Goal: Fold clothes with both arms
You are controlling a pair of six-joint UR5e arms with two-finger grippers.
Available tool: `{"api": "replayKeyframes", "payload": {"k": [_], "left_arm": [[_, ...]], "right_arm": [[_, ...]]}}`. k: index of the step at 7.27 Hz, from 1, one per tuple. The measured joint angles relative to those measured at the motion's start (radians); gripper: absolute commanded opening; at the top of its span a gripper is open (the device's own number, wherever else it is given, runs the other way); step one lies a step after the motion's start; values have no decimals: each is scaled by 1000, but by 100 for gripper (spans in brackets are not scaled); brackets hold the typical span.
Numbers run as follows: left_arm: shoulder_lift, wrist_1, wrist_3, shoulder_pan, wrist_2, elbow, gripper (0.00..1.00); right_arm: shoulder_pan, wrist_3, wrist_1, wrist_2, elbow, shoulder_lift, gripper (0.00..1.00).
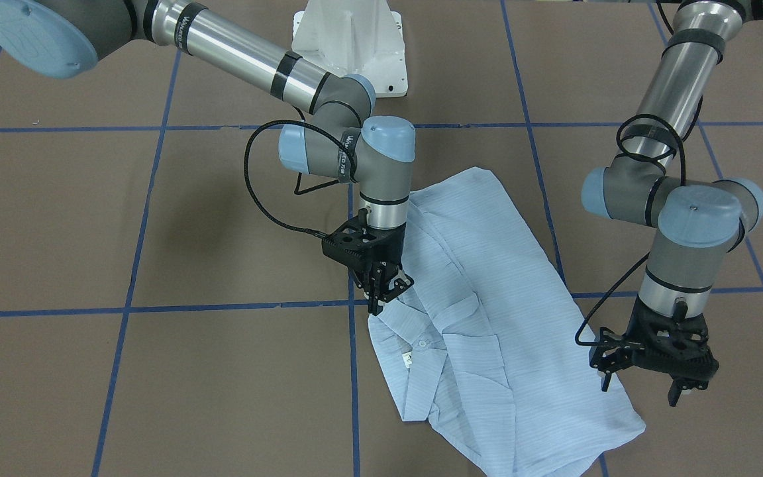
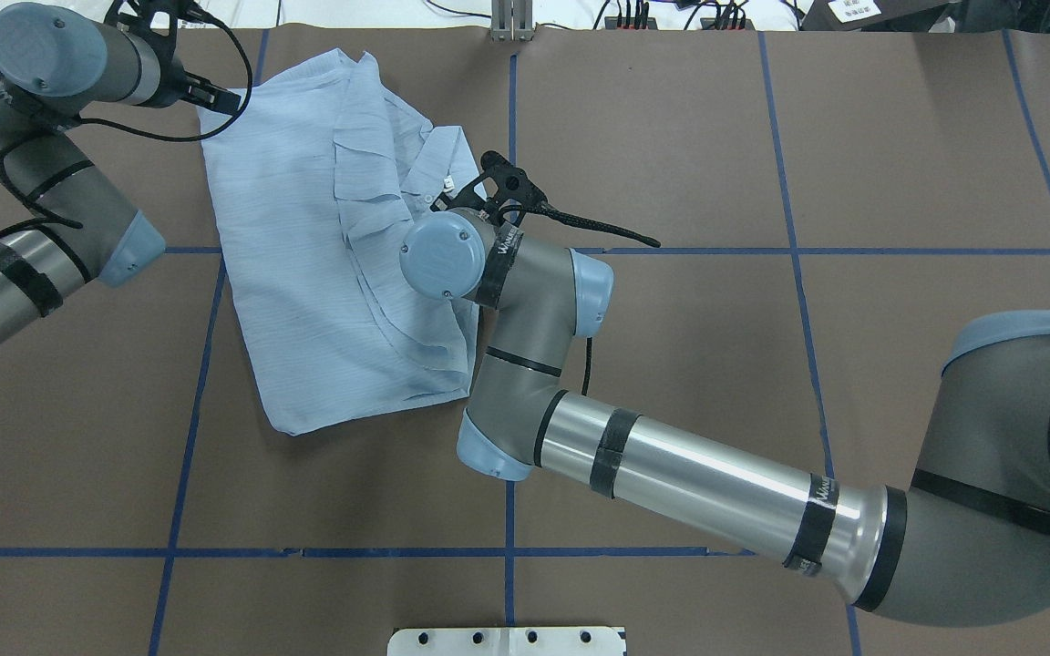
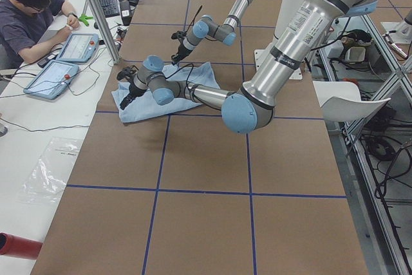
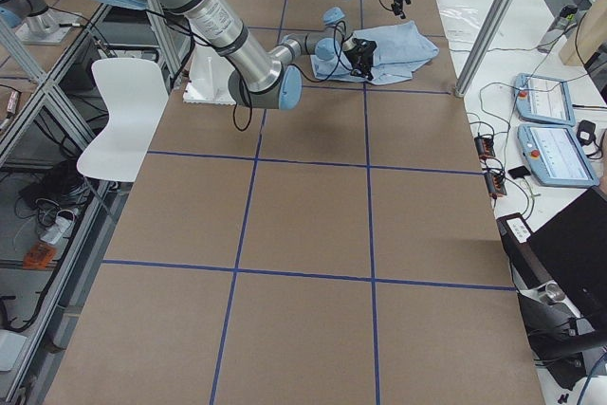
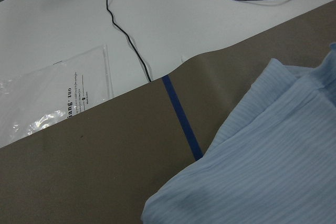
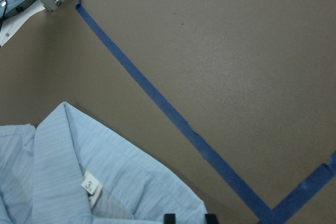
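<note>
1. Shirt [image 1: 487, 318]: light blue, finely striped. It is lying partly folded on the brown bench [image 1: 222, 218], in the robot's left half, toward the operators' edge. It is running slantwise, one end reaching the near edge of the front view and the other pointing toward the base. Layers are overlapping down its middle, and the cloth is creasing lightly.

2. Left claw [image 1: 640, 391]: released, with its fingers spreading wide. It is hanging at the shirt's long edge on the robot's left, near the corner closest to the operators. One fingertip is sitting over the cloth's border in the front view; I cannot tell whether it is touching. Its wrist view is taking in a shirt corner, bare bench and, past the bench edge, a clear bag [image 5: 58, 108] on a white surface.

3. Collar [image 1: 398, 324]: lying face up on the shirt's other side. A white label [image 1: 408, 359] is showing inside it, with a pale button just beside it.

4. Right claw [image 1: 377, 303]: clenched, with its fingers drawn close together. It is slanting down and pinching the collar's outer edge. Its wrist view is showing both fingertips at the cloth's border, just past the label.

5. Tape [image 1: 222, 307]: blue lines dividing the bench into squares. One crossing is lying just beside the right claw.

6. Right arm [image 1: 236, 50]: reaching in from the far side, its wrist bending down over the collar.

7. Left arm [image 1: 676, 86]: descending from the far side, beside the shirt.

8. Base [image 1: 348, 40]: white, sitting at the bench's far edge, well apart from the shirt.
</note>
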Motion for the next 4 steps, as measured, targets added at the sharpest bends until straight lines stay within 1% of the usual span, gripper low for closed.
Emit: {"api": "replayKeyframes", "payload": {"k": [1,2,4], "left_arm": [[3,0,0,1,0,-8,100],[8,0,0,2,-1,-18,100],[22,0,-2,6,-2,-39,100]], "right_arm": [[-5,-13,-20,0,59,-33,0],[-10,-20,-54,0,145,-86,0],[-34,-23,-152,-19,365,-234,0]]}}
